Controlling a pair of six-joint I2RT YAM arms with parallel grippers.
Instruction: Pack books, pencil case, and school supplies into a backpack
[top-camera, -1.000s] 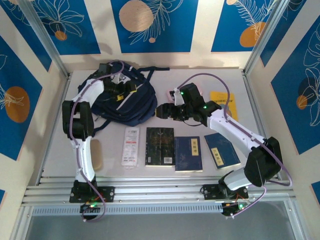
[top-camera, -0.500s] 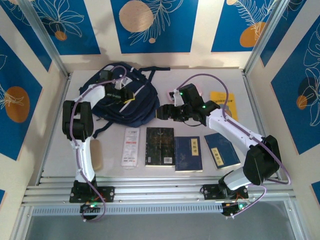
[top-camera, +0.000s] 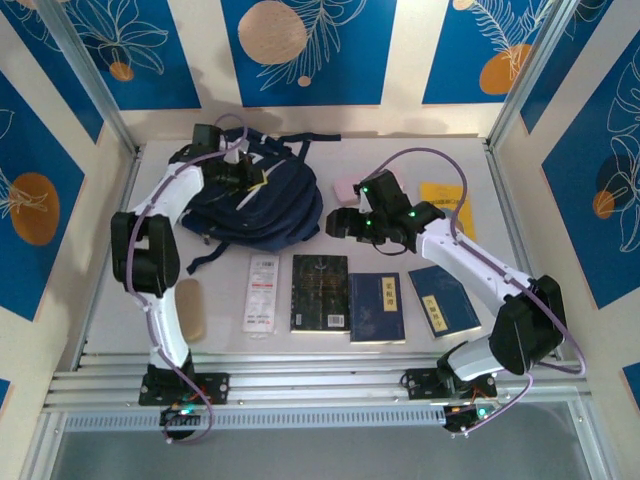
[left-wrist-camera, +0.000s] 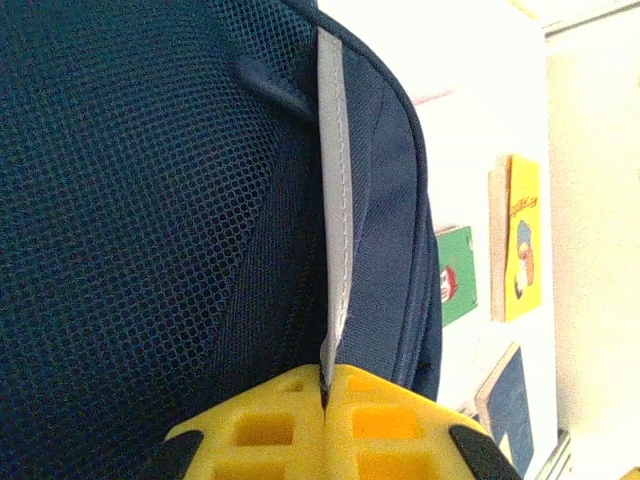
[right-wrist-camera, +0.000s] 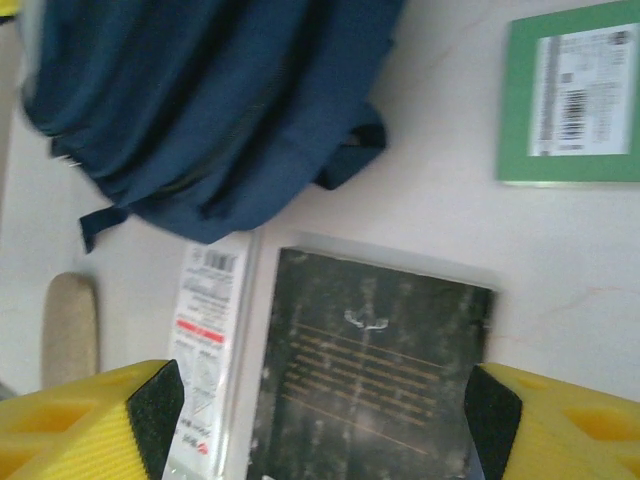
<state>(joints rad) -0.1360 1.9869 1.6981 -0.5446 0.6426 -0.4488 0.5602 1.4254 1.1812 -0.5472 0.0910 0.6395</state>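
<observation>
The navy backpack (top-camera: 272, 212) lies at the back left. My left gripper (left-wrist-camera: 325, 392) is shut on a pale grey strip (left-wrist-camera: 336, 200) running along the backpack's seam; from above, the left gripper (top-camera: 253, 183) sits over the bag's top. My right gripper (right-wrist-camera: 320, 430) hangs open above the black book (right-wrist-camera: 375, 360), touching nothing; from above, the right gripper (top-camera: 334, 224) is just right of the bag. The white packet (top-camera: 262, 292), tan block (top-camera: 190, 308), two navy books (top-camera: 377, 307), yellow book (top-camera: 446, 206), green book (right-wrist-camera: 570, 105) and pink pencil case (top-camera: 345, 188) lie on the table.
The second navy book (top-camera: 443, 300) lies under my right arm's forearm. Metal frame posts (top-camera: 95, 90) stand at the back corners and rails (top-camera: 320, 385) run along the near edge. A loose dark strap (top-camera: 200, 258) trails from the bag toward the tan block.
My left gripper has shut on the grey strip and pulled toward the back, and the backpack has bulged and shifted right. My right gripper has drawn back slightly to the right.
</observation>
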